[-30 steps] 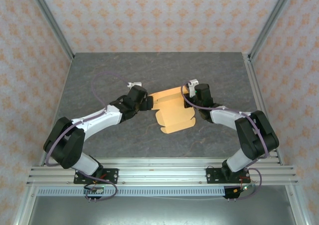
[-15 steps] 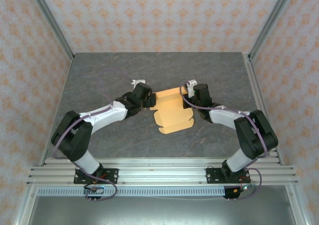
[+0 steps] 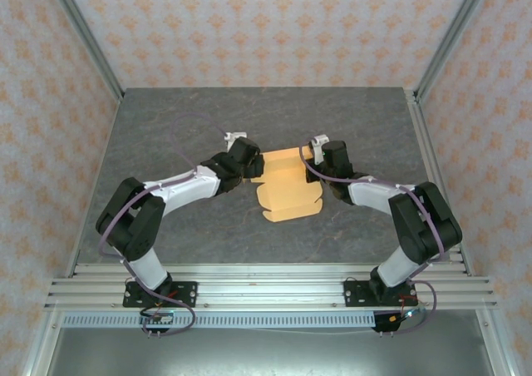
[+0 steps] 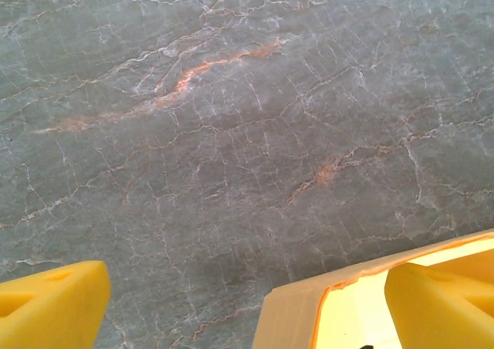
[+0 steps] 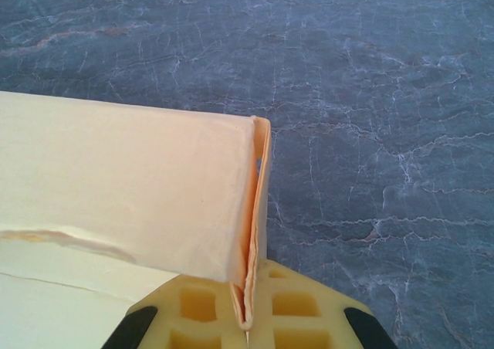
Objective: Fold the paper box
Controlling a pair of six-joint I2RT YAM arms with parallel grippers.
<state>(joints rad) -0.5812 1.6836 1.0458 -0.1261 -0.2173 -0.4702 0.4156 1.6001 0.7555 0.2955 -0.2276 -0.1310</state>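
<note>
The paper box (image 3: 287, 185) lies at the table's middle as tan card, its far part folded up and a rounded-tab flap flat toward me. My left gripper (image 3: 253, 166) is at its far left corner. Seen from the left wrist, the gripper (image 4: 247, 314) stands open across the box's raised end wall (image 4: 289, 318), one yellow finger (image 4: 50, 306) outside and the other finger (image 4: 440, 303) inside. My right gripper (image 3: 315, 160) is at the box's right side. In the right wrist view it (image 5: 248, 318) is shut on the doubled side wall (image 5: 258, 210).
Dark marbled tabletop (image 3: 183, 118) stretches around the box. Metal frame posts (image 3: 83, 39) and patterned walls close in the sides and back. An aluminium rail (image 3: 266, 289) with the arm bases runs along the near edge.
My left arm has reached farther up and to the right, bringing its open gripper onto the box's far left corner. The right gripper and the box have stayed put.
</note>
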